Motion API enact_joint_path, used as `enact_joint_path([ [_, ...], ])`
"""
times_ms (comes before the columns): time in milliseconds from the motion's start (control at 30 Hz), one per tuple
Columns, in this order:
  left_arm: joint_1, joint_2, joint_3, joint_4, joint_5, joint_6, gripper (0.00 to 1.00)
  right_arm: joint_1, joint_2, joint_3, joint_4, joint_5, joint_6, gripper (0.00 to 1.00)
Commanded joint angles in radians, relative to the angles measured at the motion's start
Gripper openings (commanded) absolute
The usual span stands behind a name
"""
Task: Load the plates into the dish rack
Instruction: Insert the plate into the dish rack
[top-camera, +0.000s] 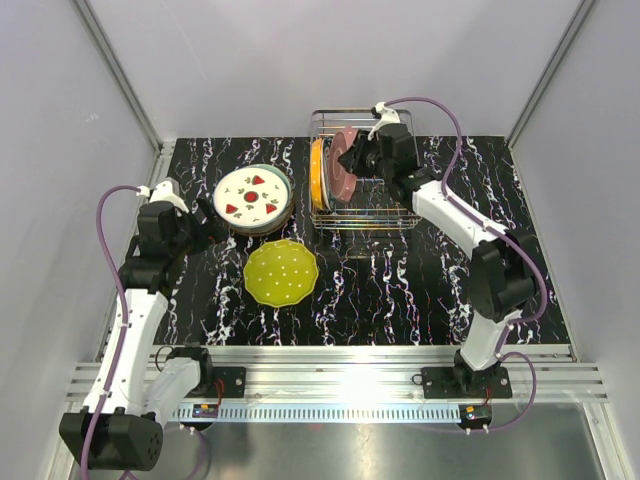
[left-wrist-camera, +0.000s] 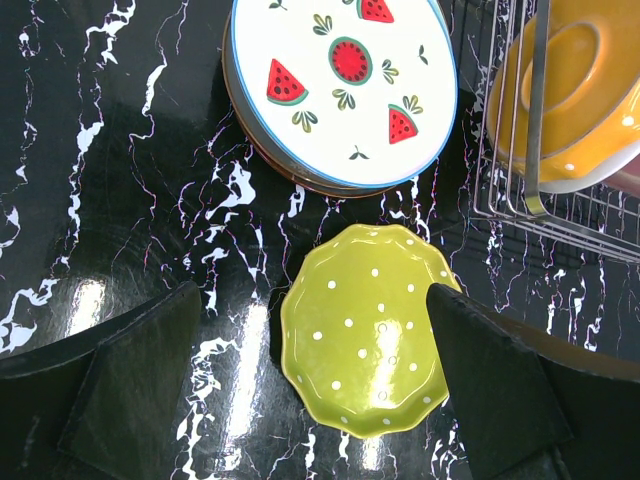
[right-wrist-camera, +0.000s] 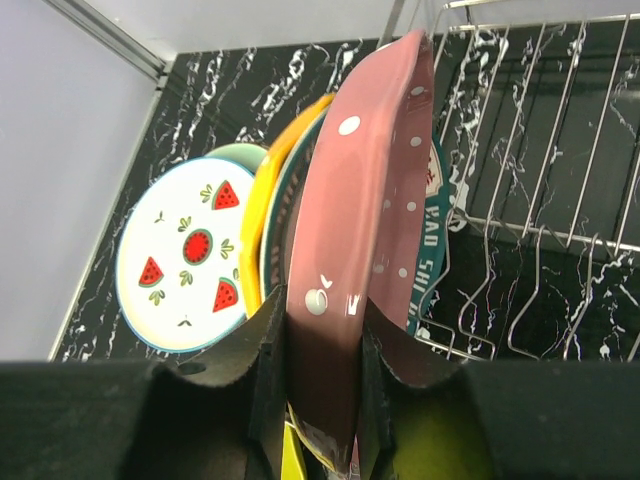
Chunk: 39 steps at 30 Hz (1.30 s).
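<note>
The wire dish rack (top-camera: 385, 215) stands at the back, with an orange plate (top-camera: 318, 178) upright at its left end. My right gripper (top-camera: 354, 160) is shut on the rim of a pink dotted plate (top-camera: 346, 172), held on edge in the rack beside the orange one. In the right wrist view the fingers (right-wrist-camera: 268, 345) clamp the pink plate (right-wrist-camera: 365, 200), with a teal lettered plate (right-wrist-camera: 432, 240) just behind it. A white watermelon plate (top-camera: 253, 195) tops a stack left of the rack. A yellow-green scalloped plate (top-camera: 281, 272) lies flat in front. My left gripper (top-camera: 207, 232) hovers open, left of the watermelon plate stack.
The table is black marble-patterned with grey walls on three sides. The rack's right half (right-wrist-camera: 560, 150) shows only bare wire dividers. An aluminium rail (top-camera: 340, 365) with both arm bases runs along the near edge.
</note>
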Motion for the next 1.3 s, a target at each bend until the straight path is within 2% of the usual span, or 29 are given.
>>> enact_joint_path([
  [0, 0.003, -0.015, -0.015, 0.037, 0.009, 0.016, 0.99, 0.006, -0.019, 0.021, 0.172, 0.006, 0.017, 0.0],
  [267, 0.003, -0.009, -0.016, 0.038, 0.022, 0.013, 0.99, 0.005, 0.009, 0.051, 0.111, 0.036, 0.004, 0.0],
  [367, 0.003, -0.006, -0.016, 0.041, 0.023, 0.015, 0.99, 0.014, 0.024, 0.064, 0.087, 0.048, -0.002, 0.03],
  [533, 0.002, 0.002, -0.019, 0.045, 0.049, 0.013, 0.99, 0.023, 0.093, 0.134, 0.027, 0.045, -0.003, 0.19],
  [600, 0.002, 0.002, -0.018, 0.046, 0.052, 0.013, 0.99, 0.027, 0.108, 0.154, 0.014, 0.042, -0.003, 0.22],
  [700, 0.003, 0.003, -0.022, 0.048, 0.057, 0.015, 0.99, 0.032, 0.13, 0.174, 0.011, 0.039, -0.005, 0.33],
  [733, 0.002, 0.005, -0.024, 0.049, 0.057, 0.016, 0.99, 0.032, 0.136, 0.18, -0.021, 0.034, -0.005, 0.41],
  [867, 0.003, 0.019, -0.022, 0.048, 0.08, 0.016, 0.99, 0.037, 0.148, 0.209, -0.042, 0.025, -0.011, 0.53],
  [1000, 0.003, 0.028, -0.018, 0.041, 0.086, 0.021, 0.99, 0.041, 0.14, 0.216, -0.049, 0.014, -0.013, 0.57],
  [1267, 0.003, 0.025, -0.016, 0.038, 0.075, 0.021, 0.99, 0.041, 0.085, 0.199, -0.075, 0.023, -0.028, 0.58],
])
